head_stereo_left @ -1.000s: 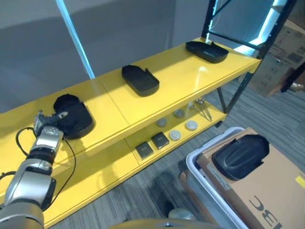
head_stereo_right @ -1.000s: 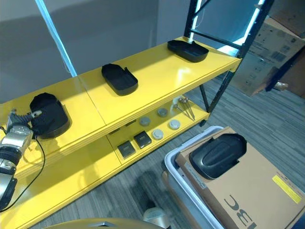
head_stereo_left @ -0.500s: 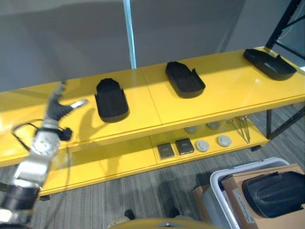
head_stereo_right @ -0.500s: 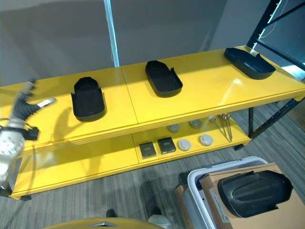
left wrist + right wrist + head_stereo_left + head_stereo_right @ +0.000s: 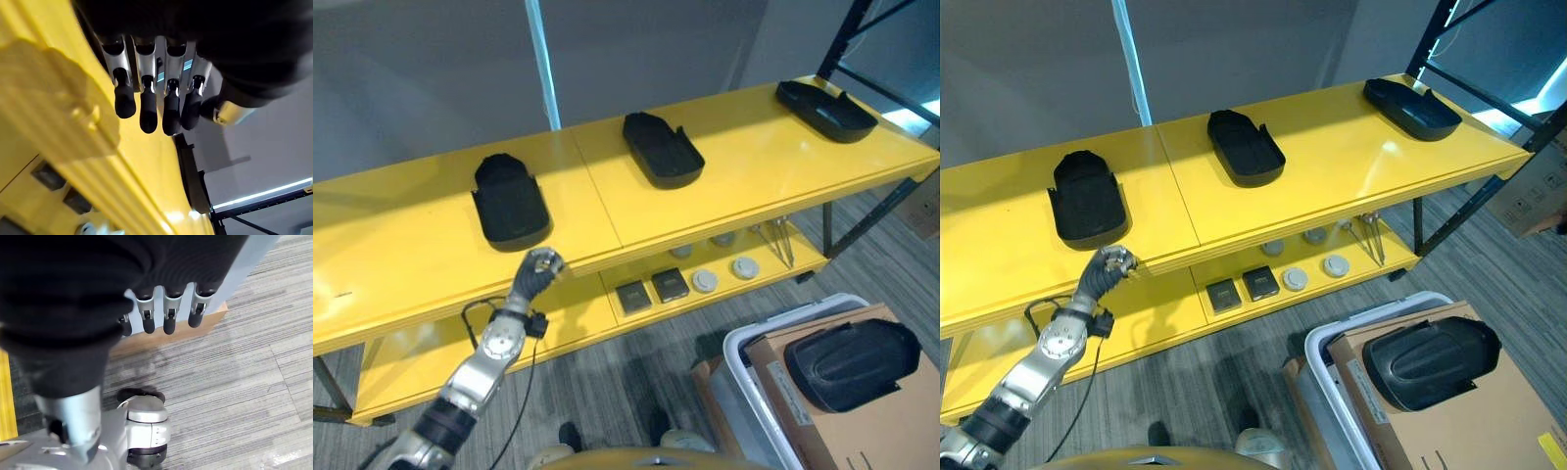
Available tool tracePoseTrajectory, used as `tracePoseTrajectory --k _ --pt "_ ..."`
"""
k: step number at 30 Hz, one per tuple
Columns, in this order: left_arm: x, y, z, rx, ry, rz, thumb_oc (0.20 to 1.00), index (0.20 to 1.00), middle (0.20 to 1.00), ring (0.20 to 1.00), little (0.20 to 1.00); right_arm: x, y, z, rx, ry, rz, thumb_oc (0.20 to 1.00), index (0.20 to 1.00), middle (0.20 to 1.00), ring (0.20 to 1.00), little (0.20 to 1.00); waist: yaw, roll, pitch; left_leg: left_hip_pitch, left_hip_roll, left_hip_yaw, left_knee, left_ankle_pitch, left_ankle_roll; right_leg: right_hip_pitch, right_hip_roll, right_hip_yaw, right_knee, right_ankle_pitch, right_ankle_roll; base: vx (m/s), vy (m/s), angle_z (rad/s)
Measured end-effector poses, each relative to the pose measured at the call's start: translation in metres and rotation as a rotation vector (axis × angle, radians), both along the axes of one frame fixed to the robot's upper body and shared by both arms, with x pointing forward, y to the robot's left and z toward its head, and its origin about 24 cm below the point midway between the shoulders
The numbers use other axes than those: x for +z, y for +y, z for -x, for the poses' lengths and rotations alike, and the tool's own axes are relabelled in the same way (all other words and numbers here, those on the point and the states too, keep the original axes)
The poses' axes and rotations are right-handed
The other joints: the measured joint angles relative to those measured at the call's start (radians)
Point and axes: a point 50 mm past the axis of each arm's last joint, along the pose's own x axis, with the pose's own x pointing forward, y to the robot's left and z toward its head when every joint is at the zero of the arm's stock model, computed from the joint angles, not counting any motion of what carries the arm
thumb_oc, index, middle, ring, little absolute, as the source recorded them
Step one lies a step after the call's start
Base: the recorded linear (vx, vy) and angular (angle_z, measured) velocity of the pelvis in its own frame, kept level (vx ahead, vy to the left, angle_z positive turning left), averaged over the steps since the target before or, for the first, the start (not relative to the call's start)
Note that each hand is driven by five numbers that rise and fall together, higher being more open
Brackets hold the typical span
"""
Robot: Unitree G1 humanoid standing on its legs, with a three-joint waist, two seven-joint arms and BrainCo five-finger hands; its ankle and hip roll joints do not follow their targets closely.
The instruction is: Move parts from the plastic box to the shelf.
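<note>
Print on cardboard (image 5: 862, 431) partly showing, not legible as whole word. Cardboard sitting in plastic box (image 5: 744, 367), black part (image 5: 850, 362) lying on top of it at lower right. Three more black parts resting on yellow shelf (image 5: 401, 255) top: left (image 5: 511, 206), middle (image 5: 662, 152), far right (image 5: 825, 98). Lower shelf holding two dark squares (image 5: 651, 290), round grey discs (image 5: 724, 274), thin tools (image 5: 781, 240). Left hand (image 5: 536, 274) hanging at shelf front edge, just below left part, not touching it, fingers (image 5: 146, 105) loosely bent, holding nothing. Right hand (image 5: 166, 313) hanging over carpet, fingers relaxed, empty, well apart from box part.
</note>
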Motion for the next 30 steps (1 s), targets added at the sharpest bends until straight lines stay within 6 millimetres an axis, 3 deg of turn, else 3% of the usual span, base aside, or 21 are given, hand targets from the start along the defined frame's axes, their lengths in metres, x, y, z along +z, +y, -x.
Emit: tracePoseTrajectory --k 11,14,23,30 --pt "-0.014 0.015 -0.008 0.178 0.023 -0.004 0.2 0.2 0.2 0.2 0.2 0.0 -0.001 0.005 -0.012 0.006 -0.002 1.0 1.0 1.0 1.0 1.0 -0.04 0.006 0.004 0.013 0.0 0.028 0.0 -0.007 0.002 0.0 0.0 0.022 0.001 0.0 0.0 0.02 0.003 -0.06" --pt "-0.033 0.018 -0.008 0.271 0.097 0.024 0.2 0.2 0.2 0.2 0.2 0.0 -0.001 0.005 -0.01 0.002 -0.001 1.0 1.0 1.0 1.0 1.0 -0.044 0.015 0.009 0.021 0.0 0.041 0.0 -0.01 0.001 0.002 0.0 0.027 0.001 0.001 0.001 0.04 0.016 -0.08" --pt "-0.038 0.028 -0.015 0.365 0.094 0.005 0.2 0.2 0.2 0.2 0.2 0.0 -0.003 0.007 -0.01 0.006 0.003 1.0 1.0 1.0 1.0 1.0 -0.051 0.018 0.008 0.031 0.0 0.048 0.0 -0.014 0.003 0.004 0.0 0.041 0.001 0.002 0.002 0.01 0.005 -0.03" --pt "-0.041 0.05 -0.021 0.483 0.106 -0.004 0.2 0.2 0.2 0.2 0.2 0.003 -0.01 0.006 0.034 0.003 0.022 1.0 1.0 1.0 1.0 1.0 -0.075 0.019 0.008 0.037 0.0 0.066 0.0 -0.016 0.002 0.005 0.0 0.053 0.001 0.007 0.002 0.01 0.005 -0.05"
